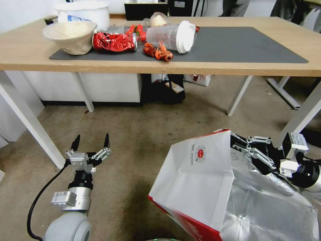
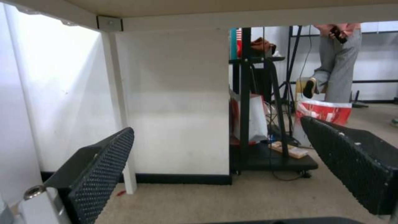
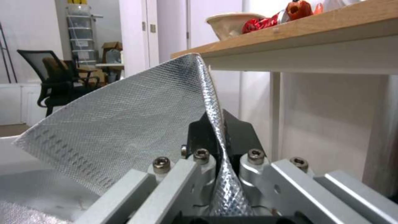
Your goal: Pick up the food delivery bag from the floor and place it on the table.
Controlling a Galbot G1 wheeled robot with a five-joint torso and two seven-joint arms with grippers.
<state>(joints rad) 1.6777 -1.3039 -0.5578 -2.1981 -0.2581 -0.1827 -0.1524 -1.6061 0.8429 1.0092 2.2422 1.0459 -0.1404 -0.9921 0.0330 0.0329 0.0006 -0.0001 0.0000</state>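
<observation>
One food delivery bag, tilted low above the floor in front of the table, its foil rim clenched by right gripper; left gripper spread wide, holding nothing, well apart.

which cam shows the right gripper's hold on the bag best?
Right wrist view: the right gripper has its jaws shut on the silver foil-lined rim of the white paper delivery bag. Head view shows the gripper at that rim, pinch hidden. Left wrist view: none.

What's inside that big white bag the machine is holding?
The food delivery bag gapes open, showing crinkled silver foil lining. Its bottom is hidden, so any contents cannot be seen. The right pincer pinches its rim.
</observation>
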